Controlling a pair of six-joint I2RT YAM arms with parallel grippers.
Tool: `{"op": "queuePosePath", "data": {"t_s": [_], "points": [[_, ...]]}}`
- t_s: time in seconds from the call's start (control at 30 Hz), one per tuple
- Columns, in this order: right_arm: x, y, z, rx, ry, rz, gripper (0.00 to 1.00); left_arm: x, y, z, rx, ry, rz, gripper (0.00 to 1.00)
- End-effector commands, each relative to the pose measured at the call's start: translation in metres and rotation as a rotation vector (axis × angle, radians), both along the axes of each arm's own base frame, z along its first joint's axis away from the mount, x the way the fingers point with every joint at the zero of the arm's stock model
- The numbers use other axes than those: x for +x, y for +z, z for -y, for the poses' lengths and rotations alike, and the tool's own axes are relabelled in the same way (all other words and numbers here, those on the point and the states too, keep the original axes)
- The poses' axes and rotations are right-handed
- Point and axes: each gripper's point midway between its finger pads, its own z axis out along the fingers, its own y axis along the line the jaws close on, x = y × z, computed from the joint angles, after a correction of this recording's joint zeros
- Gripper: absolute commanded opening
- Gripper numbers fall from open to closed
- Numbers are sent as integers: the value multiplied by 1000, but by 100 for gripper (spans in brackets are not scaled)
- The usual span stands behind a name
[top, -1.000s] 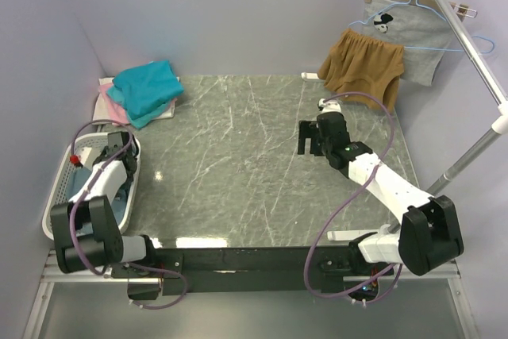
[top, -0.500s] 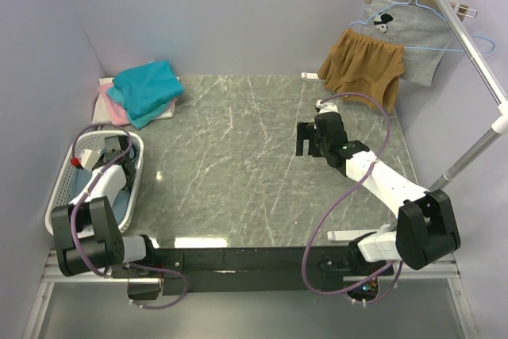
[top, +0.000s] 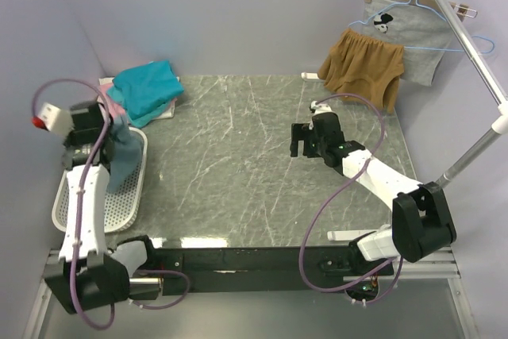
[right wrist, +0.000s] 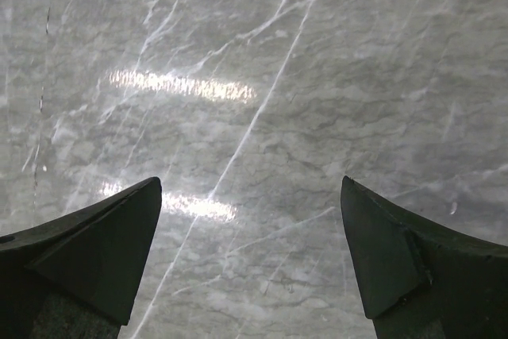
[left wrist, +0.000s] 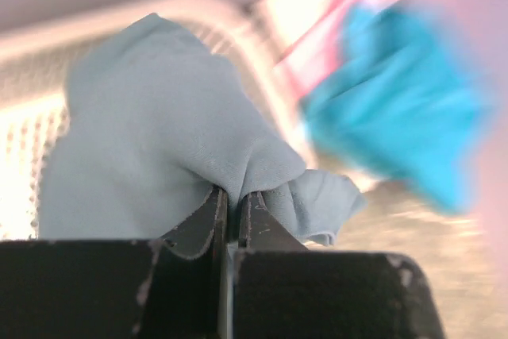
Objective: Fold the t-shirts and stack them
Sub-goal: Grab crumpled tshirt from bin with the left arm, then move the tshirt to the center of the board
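Note:
My left gripper (top: 112,122) is shut on a bunched fold of the dusty grey-blue t-shirt (top: 123,156), held up above the white basket (top: 62,206) at the left edge. In the left wrist view the fabric (left wrist: 159,117) is pinched between the closed jaws of that gripper (left wrist: 232,198). A folded stack, teal t-shirt (top: 147,89) over pink (top: 113,102), lies at the back left corner. My right gripper (top: 302,150) hovers open over the bare marble table (right wrist: 262,77), nothing between the fingers of that gripper (right wrist: 250,188).
Mustard-brown shorts (top: 361,65) and a light grey printed garment (top: 409,37) hang from a metal rail (top: 468,37) at the back right. The basket rim (left wrist: 198,1) lies under the lifted shirt. Lilac walls close in on the left and at the back.
My left gripper closed on the grey-blue t-shirt inside the basket and has risen, pulling it up out of the basket. The right gripper drifted slightly left, still open.

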Motion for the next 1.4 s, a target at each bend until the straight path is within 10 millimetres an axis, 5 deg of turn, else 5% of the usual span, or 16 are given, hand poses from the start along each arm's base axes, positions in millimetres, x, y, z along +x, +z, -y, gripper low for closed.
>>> {"op": "queuePosePath", "data": {"t_s": [0.0, 0.2, 0.3, 0.4, 0.6, 0.7, 0.83, 0.87, 0.97, 1.03, 1.13, 1.37], "points": [[0, 12, -14, 76, 41, 45, 100, -7, 122, 3, 154, -71, 240, 1], [-4, 21, -11, 92, 32, 80, 100, 18, 203, 52, 186, -388, 482, 1], [-7, 22, -7, 97, 14, 94, 100, 29, 231, 102, 180, -687, 585, 1], [-11, 22, 0, 84, -20, 105, 100, 30, 234, 160, 106, -1028, 624, 1], [-15, 33, 10, 85, -61, 154, 100, 26, 168, 267, -30, -1432, 526, 1], [-15, 36, 14, 79, -80, 161, 100, 3, 128, 331, -125, -1688, 476, 1], [-15, 47, 17, 89, -98, 201, 100, -21, 52, 401, -270, -1894, 318, 41], [-16, 52, 15, 103, -81, 217, 100, -25, 34, 409, -270, -1904, 249, 63], [-18, 66, 8, 131, -38, 253, 100, 7, -17, 409, -181, -1745, 71, 99], [-20, 73, 3, 142, -2, 261, 100, 38, -43, 390, -112, -1575, -23, 99], [-23, 80, -6, 158, 54, 251, 100, 64, -54, 373, -87, -1434, -40, 99], [-40, 59, -53, 189, 283, 67, 100, 75, -87, 345, -65, -1264, -153, 99]]}}
